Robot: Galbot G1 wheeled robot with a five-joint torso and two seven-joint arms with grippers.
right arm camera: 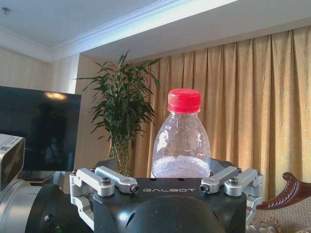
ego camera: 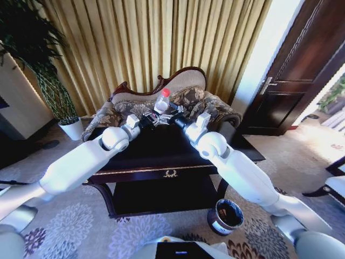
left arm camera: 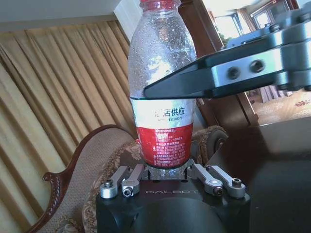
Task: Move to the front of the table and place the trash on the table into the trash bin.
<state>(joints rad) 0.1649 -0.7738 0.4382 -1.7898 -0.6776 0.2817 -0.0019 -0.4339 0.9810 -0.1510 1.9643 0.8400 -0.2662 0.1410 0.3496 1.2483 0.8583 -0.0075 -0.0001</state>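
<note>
While the bottle [ego camera: 161,101] is held upright above the counter, flanked by both tools, left tool [ego camera: 149,120] and right tool [ego camera: 173,118], whose spread I cannot tell, it looks empty, light, crushable, best gripped at its labelled waist.

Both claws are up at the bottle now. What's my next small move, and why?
Probably secure the bottle in the right claw before moving the left claw away: both claws meet at it above the table, and the trash bin stands on the floor on the robot's right.
</note>
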